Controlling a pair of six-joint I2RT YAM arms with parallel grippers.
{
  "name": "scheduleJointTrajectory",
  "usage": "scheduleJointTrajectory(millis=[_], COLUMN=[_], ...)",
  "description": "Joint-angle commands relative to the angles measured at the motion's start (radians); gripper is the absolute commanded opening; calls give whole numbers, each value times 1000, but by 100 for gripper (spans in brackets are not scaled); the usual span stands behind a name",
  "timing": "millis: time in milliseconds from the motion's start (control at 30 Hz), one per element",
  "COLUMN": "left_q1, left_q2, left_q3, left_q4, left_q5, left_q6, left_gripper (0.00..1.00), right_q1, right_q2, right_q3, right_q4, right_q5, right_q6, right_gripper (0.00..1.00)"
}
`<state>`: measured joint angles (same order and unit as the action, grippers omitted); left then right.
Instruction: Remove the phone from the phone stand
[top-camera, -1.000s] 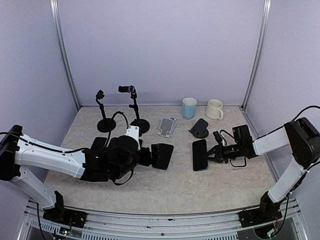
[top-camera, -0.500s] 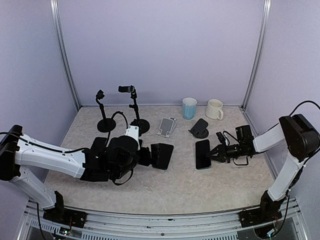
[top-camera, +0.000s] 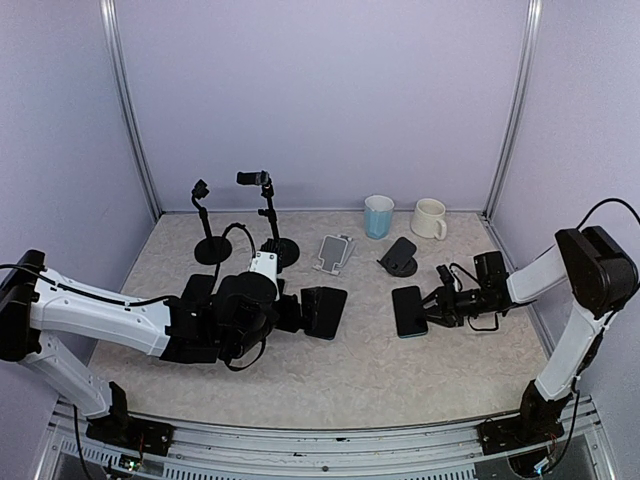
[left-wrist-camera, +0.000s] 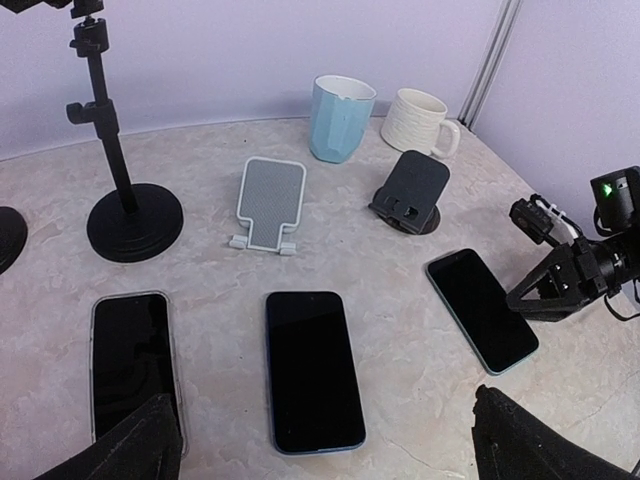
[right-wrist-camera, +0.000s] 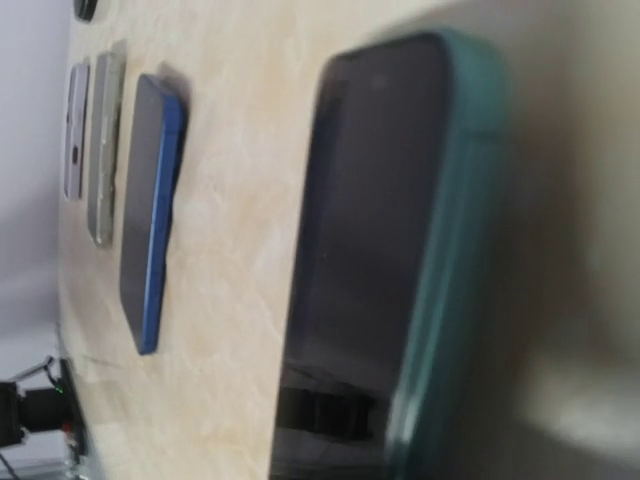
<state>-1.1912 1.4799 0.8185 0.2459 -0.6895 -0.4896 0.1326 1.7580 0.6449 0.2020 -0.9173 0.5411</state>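
A teal-cased phone (top-camera: 410, 311) lies on the table right of centre, also in the left wrist view (left-wrist-camera: 482, 309) and close up in the right wrist view (right-wrist-camera: 390, 250). My right gripper (top-camera: 432, 305) is at the phone's right edge and is opening; its fingers are hidden in its own view. The black phone stand (top-camera: 400, 257) and the white phone stand (top-camera: 335, 251) both stand empty behind. My left gripper (left-wrist-camera: 320, 445) is open and empty, hovering over a blue phone (left-wrist-camera: 312, 367) lying flat.
A clear-cased phone (left-wrist-camera: 130, 362) lies left of the blue one. Two black stalk mounts on round bases (top-camera: 280, 250) (top-camera: 211, 250) stand at the back left. A blue cup (top-camera: 378, 216) and a white mug (top-camera: 429, 219) stand by the back wall.
The teal-cased phone and my right gripper have shifted to the right together, and the right arm has drawn back. The left arm has not moved.
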Motion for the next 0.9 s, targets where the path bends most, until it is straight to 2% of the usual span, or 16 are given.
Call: scheduleJointTrajectory(millis=[0, 200, 333, 667, 867], left_q1=[-4, -2, 13, 99, 186], left_q2=[0, -19, -40, -109, -178], left_q3=[7, 2, -6, -58, -79], left_q4=[-31, -46, -54, -58, -102], left_q5=[-21, -27, -8, 76, 131], left_q6=[-1, -9, -13, -36, -20], left_gripper=[99, 99, 99, 99, 99], right_q1=[-14, -16, -18, -8, 21], right_q2=[-16, -70, -131, -395, -574], right_q3=[13, 17, 6, 9, 63], right_q4=[4, -35, -41, -115, -209], right_q5=[7, 47, 63, 113, 192], right_q6=[-11, -22, -26, -74, -178], right_gripper=[49, 73, 98, 100, 100])
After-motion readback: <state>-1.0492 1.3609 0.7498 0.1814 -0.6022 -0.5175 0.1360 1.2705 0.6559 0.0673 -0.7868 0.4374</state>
